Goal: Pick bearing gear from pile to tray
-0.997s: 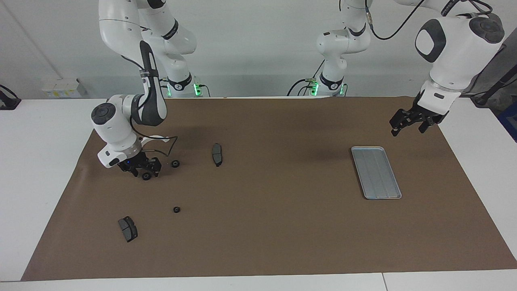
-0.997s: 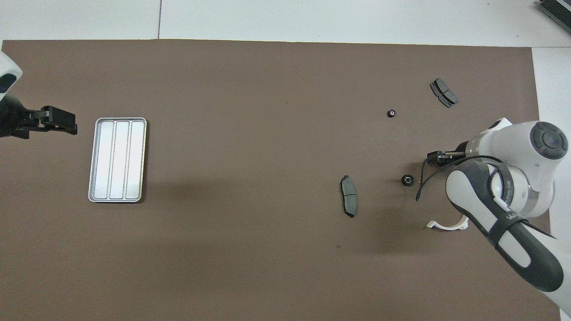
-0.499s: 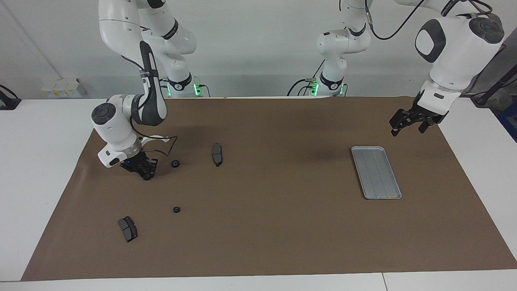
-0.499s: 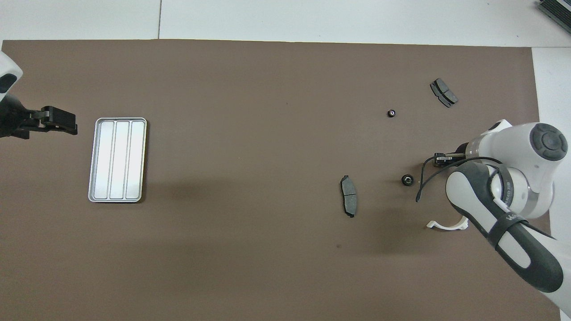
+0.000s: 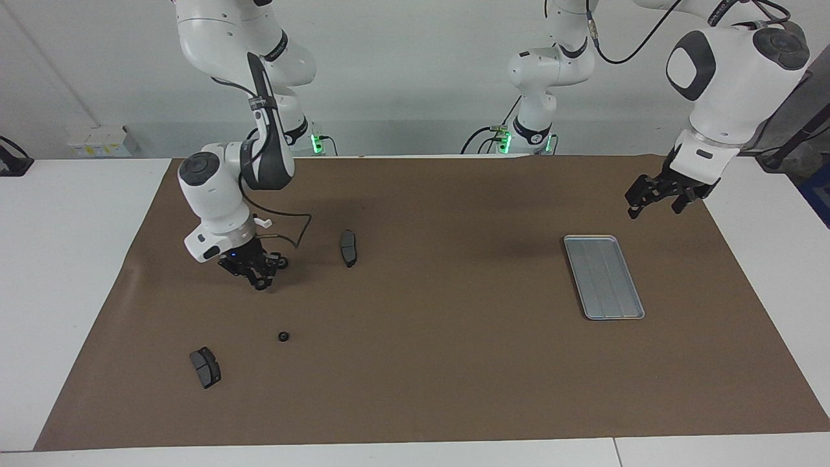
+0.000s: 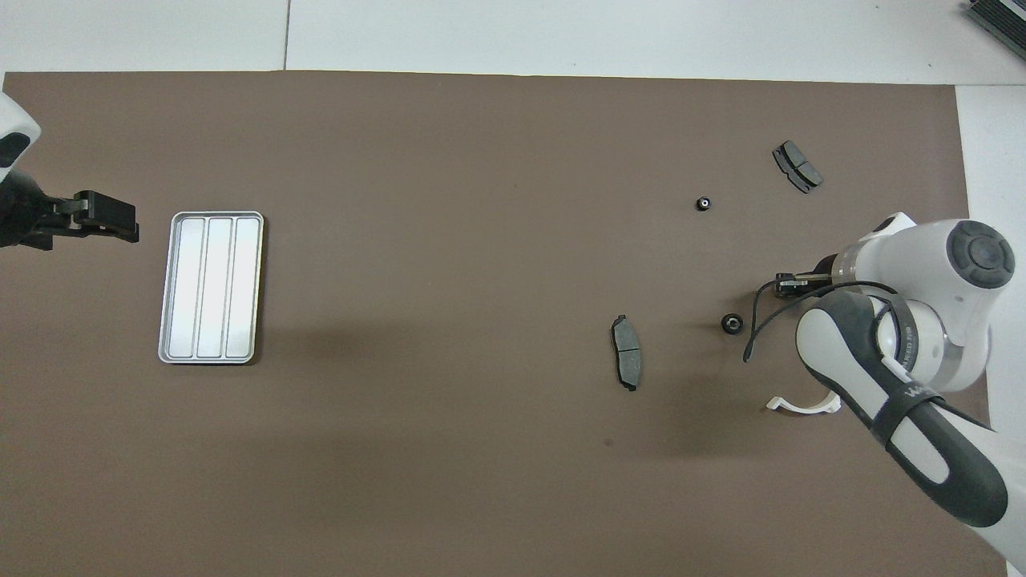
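Observation:
My right gripper is shut on a small black gear and holds it just above the brown mat, beside a second gear that lies on the mat. In the overhead view only the gripper's tip shows, near that gear. A third gear lies farther from the robots. The silver ridged tray lies empty at the left arm's end of the table. My left gripper waits open in the air beside the tray.
Two dark grey brake pads lie on the mat: one beside the gears, one farther from the robots. A white half-ring bracket lies under my right arm. The mat's edge runs close by.
My right gripper has shut on the gear, lifted it a little and moved toward the left arm's end, next to the second gear. The left arm has not moved.

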`<state>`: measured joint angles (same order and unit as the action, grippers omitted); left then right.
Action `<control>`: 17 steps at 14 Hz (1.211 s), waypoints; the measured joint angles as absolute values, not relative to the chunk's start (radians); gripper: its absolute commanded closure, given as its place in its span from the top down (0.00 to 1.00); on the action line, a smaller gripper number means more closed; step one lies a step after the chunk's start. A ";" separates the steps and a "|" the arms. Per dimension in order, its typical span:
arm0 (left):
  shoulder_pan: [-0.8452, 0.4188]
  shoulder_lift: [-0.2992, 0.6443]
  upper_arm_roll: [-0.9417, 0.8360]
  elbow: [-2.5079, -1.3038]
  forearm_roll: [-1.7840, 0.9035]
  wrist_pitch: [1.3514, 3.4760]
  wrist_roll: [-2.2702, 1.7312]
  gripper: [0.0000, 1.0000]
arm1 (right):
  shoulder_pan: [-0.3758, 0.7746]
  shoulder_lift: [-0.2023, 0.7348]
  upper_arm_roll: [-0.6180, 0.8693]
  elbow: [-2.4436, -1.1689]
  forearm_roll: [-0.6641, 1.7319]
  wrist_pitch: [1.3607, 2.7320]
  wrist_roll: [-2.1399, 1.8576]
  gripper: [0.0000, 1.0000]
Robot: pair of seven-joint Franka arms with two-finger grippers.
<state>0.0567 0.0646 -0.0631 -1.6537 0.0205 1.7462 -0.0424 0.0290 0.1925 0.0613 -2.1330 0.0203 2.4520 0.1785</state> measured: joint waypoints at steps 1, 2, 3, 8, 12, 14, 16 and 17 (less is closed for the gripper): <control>0.057 0.065 -0.063 -1.654 0.020 1.746 -0.042 1.00 | 0.069 0.192 0.062 -2.122 0.020 2.452 0.240 0.00; 0.057 0.065 -0.063 -1.655 0.020 1.746 -0.042 1.00 | 0.108 0.193 0.063 -2.111 0.020 2.452 0.300 0.00; 0.057 0.065 -0.063 -1.657 0.020 1.746 -0.042 1.00 | 0.150 0.195 0.064 -2.096 0.020 2.449 0.365 0.00; 0.058 0.065 -0.062 -1.673 0.020 1.746 -0.043 0.84 | 0.330 0.263 0.065 -1.954 0.013 2.399 0.628 0.00; 0.058 0.065 -0.062 -1.677 0.020 1.747 -0.044 0.03 | 0.430 0.388 0.065 -1.721 -0.070 2.269 0.800 0.00; 0.058 0.065 -0.062 -1.682 0.020 1.747 -0.044 0.00 | 0.483 0.461 0.065 -1.626 -0.073 2.233 0.850 0.00; 0.058 0.065 -0.062 -1.683 0.020 1.747 -0.044 0.00 | 0.535 0.533 0.064 -1.536 -0.076 2.193 0.898 0.00; 0.058 0.065 -0.062 -1.684 0.020 1.747 -0.044 0.00 | 0.556 0.561 0.064 -1.497 -0.078 2.173 0.919 0.00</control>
